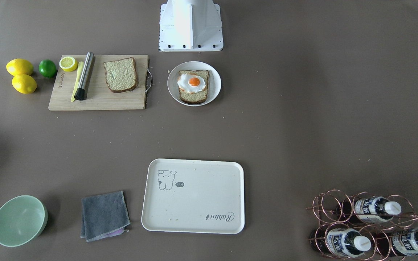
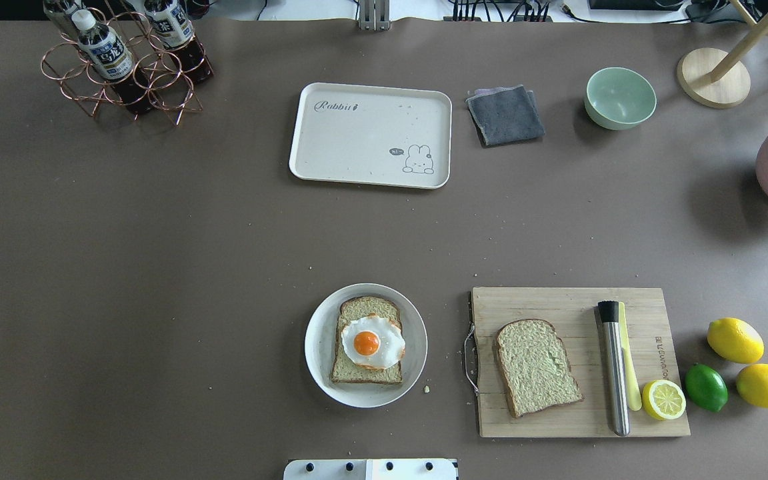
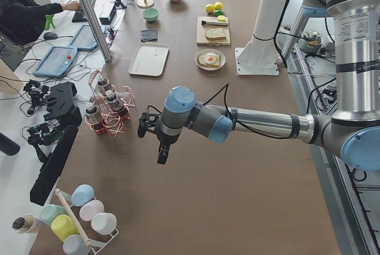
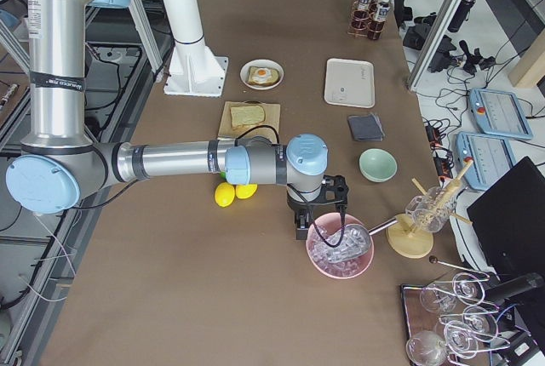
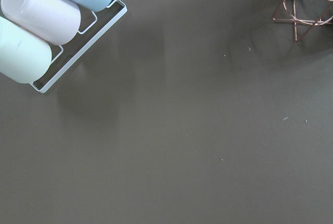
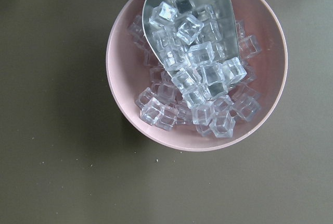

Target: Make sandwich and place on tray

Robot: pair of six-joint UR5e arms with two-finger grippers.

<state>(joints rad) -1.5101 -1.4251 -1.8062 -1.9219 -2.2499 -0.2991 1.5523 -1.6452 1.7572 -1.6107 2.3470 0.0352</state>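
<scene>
One bread slice (image 2: 365, 368) lies on a round white plate (image 2: 321, 363) with the fried egg (image 2: 372, 343) on top. The second bread slice (image 2: 536, 367) lies on the wooden cutting board (image 2: 557, 307). The cream tray (image 2: 371, 133) sits empty at the far middle of the table. My left gripper (image 3: 161, 155) hangs over bare table near the bottle rack, far from the bread. My right gripper (image 4: 301, 228) hangs above the pink ice bowl (image 4: 341, 251). Both grippers show only in the side views, and both are open.
On the board lie a steel muddler (image 2: 613, 367), a yellow knife and a lemon half (image 2: 664, 399). Two lemons (image 2: 735, 340) and a lime (image 2: 705, 387) sit beside it. A grey cloth (image 2: 505, 115), a green bowl (image 2: 620, 97), a copper bottle rack (image 2: 124, 63) and a cup rack (image 5: 47, 21) stand around.
</scene>
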